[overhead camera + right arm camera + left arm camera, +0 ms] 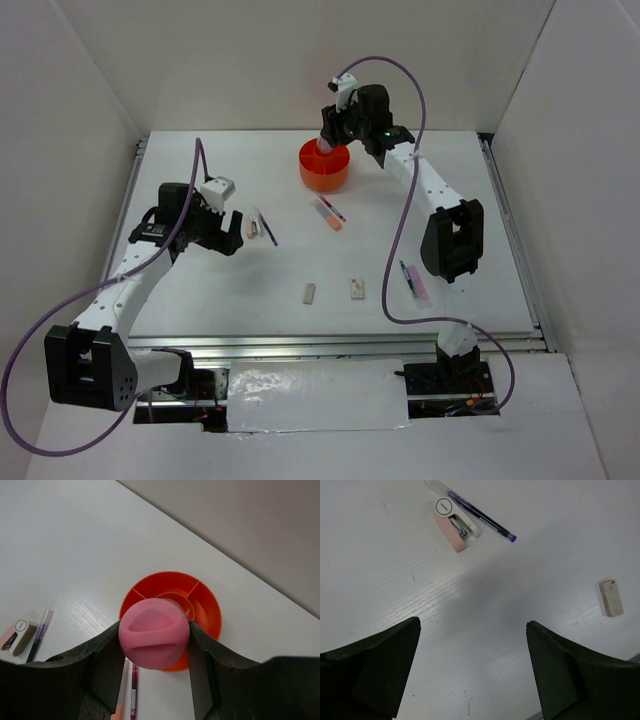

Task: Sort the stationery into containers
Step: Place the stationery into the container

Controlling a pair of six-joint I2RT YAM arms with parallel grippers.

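My right gripper [327, 143] is shut on the stubby pink glue-stick tube [154, 635] and holds it upright over the near edge of the round orange tub [206, 606], which stands at the back middle of the table [324, 180]. My left gripper [232, 232] is open and empty well above the table [472, 625]. Ahead of it lie a purple pen [480, 516] and a small pink-and-white stapler [454, 524]. A beige eraser [611, 597] lies to its right. An orange-pink marker with a dark pen [328, 212] lies in front of the tub.
A white eraser [357, 288] lies beside the beige eraser [309, 293] near the front middle. A green pen and a pink item [412, 280] lie by the right arm's base. White walls close in the table on three sides.
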